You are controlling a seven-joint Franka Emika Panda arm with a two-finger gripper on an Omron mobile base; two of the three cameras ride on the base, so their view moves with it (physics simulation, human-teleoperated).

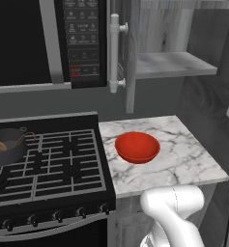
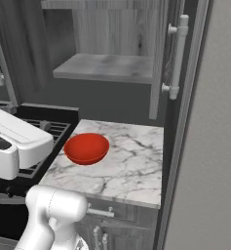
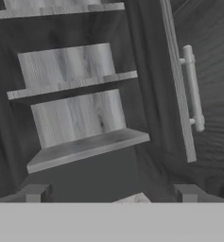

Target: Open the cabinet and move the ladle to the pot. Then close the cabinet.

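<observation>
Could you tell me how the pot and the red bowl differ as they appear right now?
The pot is dark grey with small side handles; the red bowl is bright red with a plain rim. The pot sits on the stove grates, the red bowl on the marble counter. The pot holds the ladle; the red bowl holds nothing. Both are round, open-topped and upright.

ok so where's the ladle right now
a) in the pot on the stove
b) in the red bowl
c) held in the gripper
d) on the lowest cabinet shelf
a: in the left base view the ladle lies inside the pot on the stove, while the open cabinet's bottom shelf and the red bowl hold nothing.
</observation>
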